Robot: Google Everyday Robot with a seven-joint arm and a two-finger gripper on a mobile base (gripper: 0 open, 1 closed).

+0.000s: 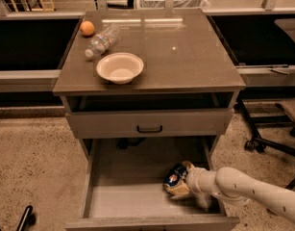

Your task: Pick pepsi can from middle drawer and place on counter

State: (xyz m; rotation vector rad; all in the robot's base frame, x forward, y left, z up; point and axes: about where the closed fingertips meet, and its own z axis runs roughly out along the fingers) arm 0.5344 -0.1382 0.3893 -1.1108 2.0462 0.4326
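The pepsi can [170,178], blue with a red-and-white logo, lies at the right rear of the open middle drawer [130,202], low in the camera view. My gripper [178,179] reaches in from the right on a white arm. Its pale fingers [178,191] sit on either side of the can and are closing on it. The can is still down at the drawer floor. The glossy brown-grey counter [185,57] is the top of the cabinet above.
On the counter's left part stand a white bowl [119,67], a lying clear water bottle [103,41] and an orange [87,28]. A closed drawer front with a black handle [149,128] overhangs the open drawer. An office chair base [269,141] is at the right.
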